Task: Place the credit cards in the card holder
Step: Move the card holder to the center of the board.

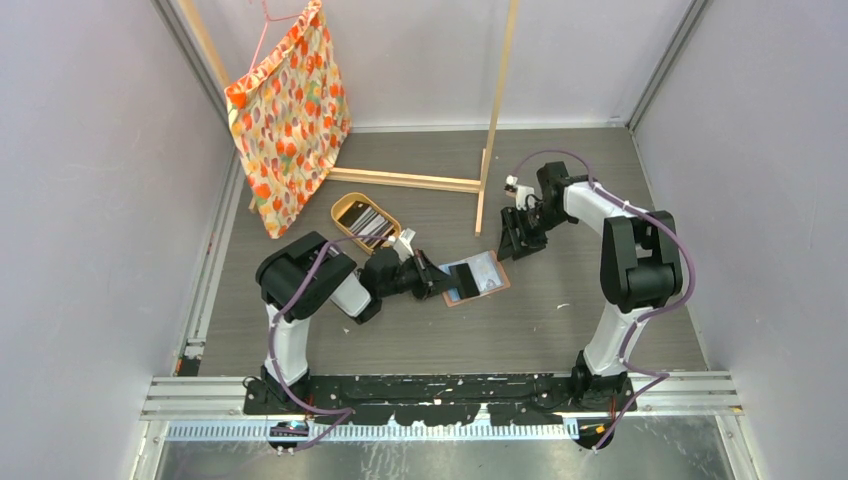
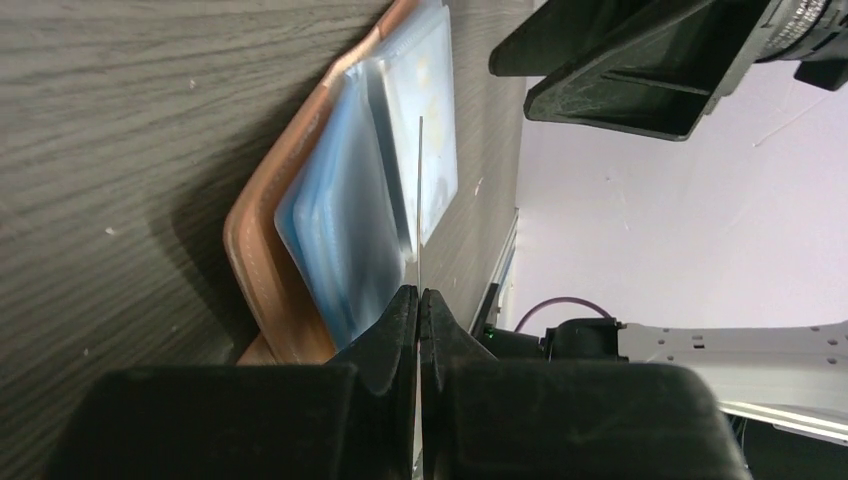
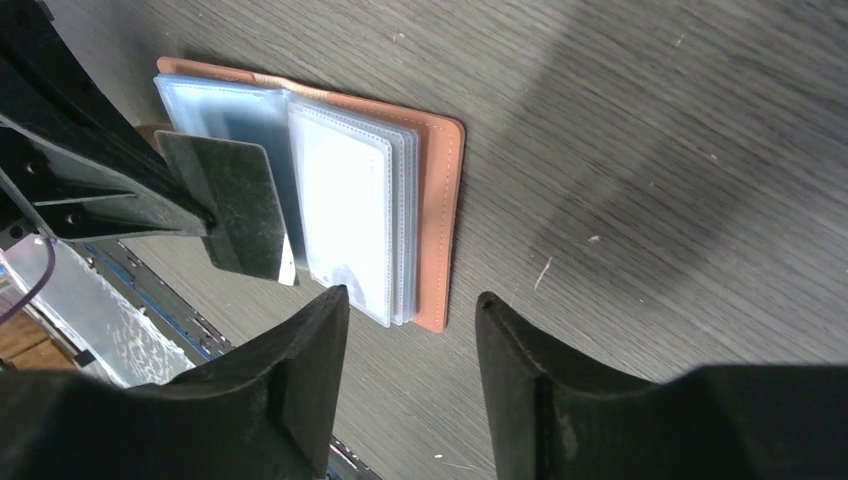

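While left jaws pinch dark card (image 3: 235, 205), right jaws gape empty; salmon holder (image 3: 437, 220) open.

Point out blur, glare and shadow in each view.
Left wrist: the left gripper is a dark, soft blur up close; the card holder shadows the table beside it. Right wrist: the clear pockets gleam pale, a broad shadow crosses the table. Top external: even light, faint shadows only.

On the table (image 1: 560, 330), the tray (image 1: 340, 212) lies behind-left of the card holder (image 1: 482, 275), right claw (image 1: 513, 248) behind-right.
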`<action>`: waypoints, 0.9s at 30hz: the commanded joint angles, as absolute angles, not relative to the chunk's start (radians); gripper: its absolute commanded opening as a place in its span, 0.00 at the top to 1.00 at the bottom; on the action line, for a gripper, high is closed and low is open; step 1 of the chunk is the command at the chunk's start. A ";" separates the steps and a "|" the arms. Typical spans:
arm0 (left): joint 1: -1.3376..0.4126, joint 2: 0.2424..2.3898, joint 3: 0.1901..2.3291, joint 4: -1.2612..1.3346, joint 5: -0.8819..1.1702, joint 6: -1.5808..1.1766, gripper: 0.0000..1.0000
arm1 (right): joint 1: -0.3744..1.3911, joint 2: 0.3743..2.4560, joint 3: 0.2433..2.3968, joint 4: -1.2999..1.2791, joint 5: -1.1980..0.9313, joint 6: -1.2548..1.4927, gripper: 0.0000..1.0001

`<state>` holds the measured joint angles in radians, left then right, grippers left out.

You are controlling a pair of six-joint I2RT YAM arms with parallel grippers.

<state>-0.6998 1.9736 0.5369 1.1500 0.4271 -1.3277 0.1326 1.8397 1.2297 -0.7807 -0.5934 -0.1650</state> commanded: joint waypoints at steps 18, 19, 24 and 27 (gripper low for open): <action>-0.672 2.008 0.605 1.009 0.445 -1.354 1.00 | 0.161 1.858 1.285 -0.814 -0.588 -0.167 0.57; -0.671 2.008 0.609 1.007 0.452 -1.357 1.00 | 0.165 1.862 1.286 -0.814 -0.588 -0.168 0.57; -0.664 2.007 0.620 0.990 0.483 -1.380 1.00 | 0.186 1.881 1.288 -0.818 -0.614 -0.168 0.58; -0.657 1.993 0.620 0.965 0.503 -1.395 1.00 | 0.198 1.891 1.290 -0.818 -0.607 -0.169 0.59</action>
<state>-0.6765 2.0045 0.6151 1.0557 0.4667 -1.3327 0.1802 1.8816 1.2530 -0.8032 -0.5930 -0.1623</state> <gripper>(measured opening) 0.010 0.415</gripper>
